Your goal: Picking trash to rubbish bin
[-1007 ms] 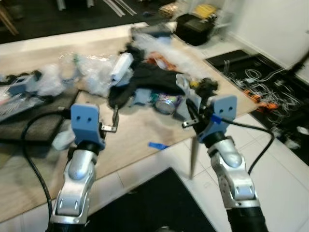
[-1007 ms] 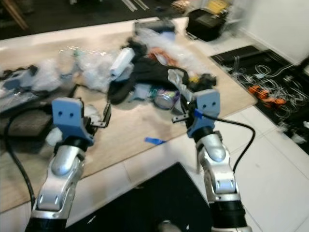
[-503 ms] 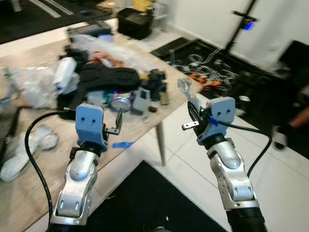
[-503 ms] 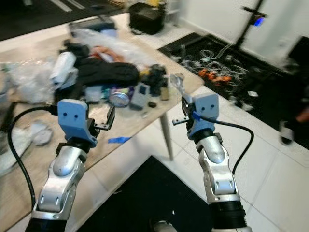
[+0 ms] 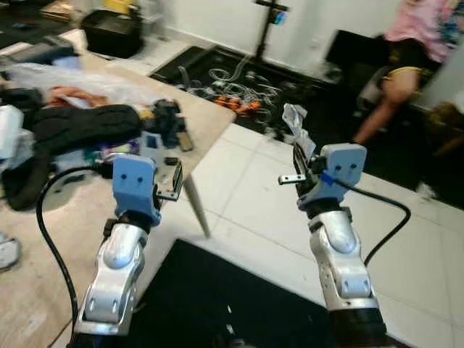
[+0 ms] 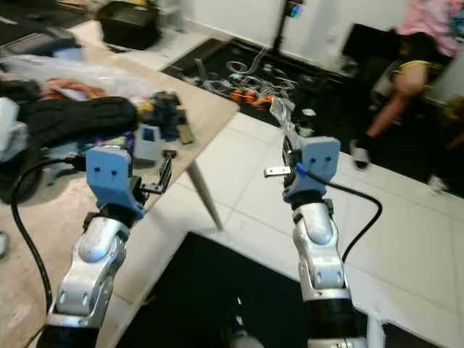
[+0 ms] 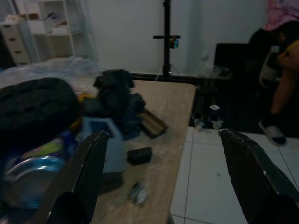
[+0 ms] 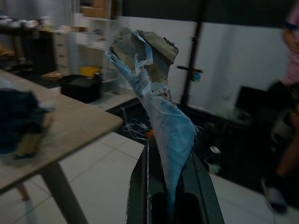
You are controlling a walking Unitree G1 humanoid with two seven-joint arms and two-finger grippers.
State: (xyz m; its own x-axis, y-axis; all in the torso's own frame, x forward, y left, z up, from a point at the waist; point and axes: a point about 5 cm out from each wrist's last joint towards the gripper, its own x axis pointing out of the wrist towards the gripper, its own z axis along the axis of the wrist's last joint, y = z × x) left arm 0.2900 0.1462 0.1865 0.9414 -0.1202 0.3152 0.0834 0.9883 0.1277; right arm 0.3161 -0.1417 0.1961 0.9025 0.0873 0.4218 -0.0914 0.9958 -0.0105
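My right gripper is held up over the white tiled floor, shut on a crumpled silvery wrapper that sticks up from between its fingers; the wrist view shows the wrapper as a torn, bluish strip. My left gripper is open and holds nothing, raised above the corner of the wooden table. Trash lies heaped on that table: a black cloth, a crushed can, a small blue-and-white box and clear plastic.
A person in a pink top sits at the far right. Loose cables lie on a black mat behind the table. A black stand rises by the white wall. A black mat lies at my feet.
The camera has swung to the right: the table and its trash slid to the left and the floor and a person came into view. The right gripper keeps hold of the wrapper.
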